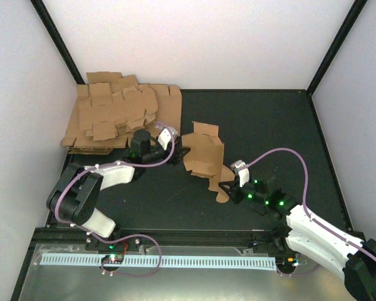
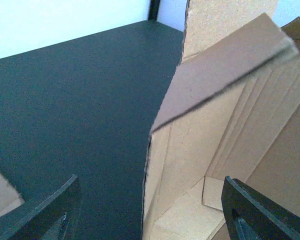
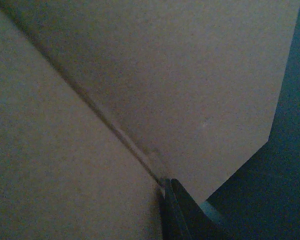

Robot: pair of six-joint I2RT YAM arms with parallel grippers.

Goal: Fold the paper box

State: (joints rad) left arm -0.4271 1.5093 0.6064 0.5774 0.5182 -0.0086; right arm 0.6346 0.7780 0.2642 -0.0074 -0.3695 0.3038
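The paper box (image 1: 203, 153) is a partly folded brown cardboard piece standing near the middle of the black table, with one flap (image 1: 222, 183) trailing toward the front right. My left gripper (image 1: 180, 150) is at the box's left side. In the left wrist view it is open (image 2: 150, 182), with the box's upright wall edge (image 2: 190, 150) between its fingers (image 2: 250, 210). My right gripper (image 1: 225, 188) is at the trailing flap. In the right wrist view its fingers (image 3: 175, 210) are pressed together on the cardboard (image 3: 140, 75), which fills the frame.
A thick pile of brown cardboard sheets (image 1: 116, 116) lies at the back left corner, just behind the left arm. White walls enclose the table (image 1: 269, 125) on three sides. A white ridged strip (image 1: 175, 261) runs along the near edge.
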